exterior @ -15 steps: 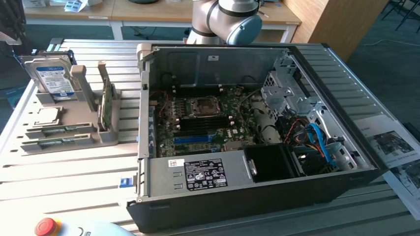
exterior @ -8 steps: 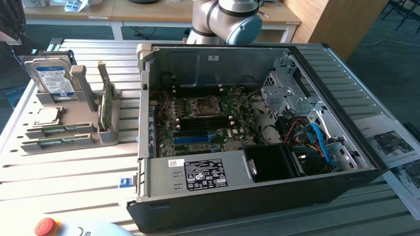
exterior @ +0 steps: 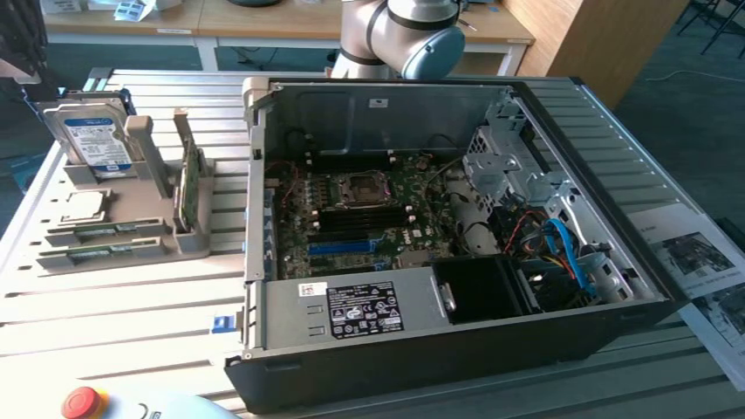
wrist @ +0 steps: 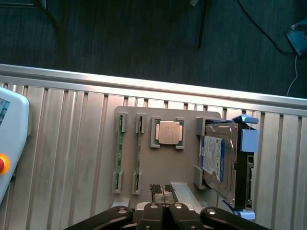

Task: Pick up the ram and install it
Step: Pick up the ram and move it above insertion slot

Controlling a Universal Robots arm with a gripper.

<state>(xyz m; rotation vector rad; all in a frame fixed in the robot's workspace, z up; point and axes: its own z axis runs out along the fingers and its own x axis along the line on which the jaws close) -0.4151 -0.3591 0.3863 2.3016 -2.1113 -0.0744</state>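
You have the gripper (wrist: 163,188) clenched, pad against pad, and it grasps nothing. It hangs over one edge of the grey holder (wrist: 158,167), which sits on the slatted table (wrist: 72,143) close to the table's long edge. The ram you are after lies in that holder as two thin green sticks. The first ram stick (wrist: 120,153) and the second ram stick (wrist: 139,153) lie side by side, each seated on its long edge in its own slot, at the end of the holder away from the hard drive (wrist: 218,160). Between the sticks and the drive you can see the square processor (wrist: 169,132) in its pocket. The drive stands on edge in its bracket. In the exterior view a broader green card (exterior: 187,179) stands upright on the side of the holder facing the open computer case (exterior: 466,349), which takes up the middle of the table with its motherboard (exterior: 361,218) exposed. A pendant with a red button (exterior: 84,401) rests at a table corner.
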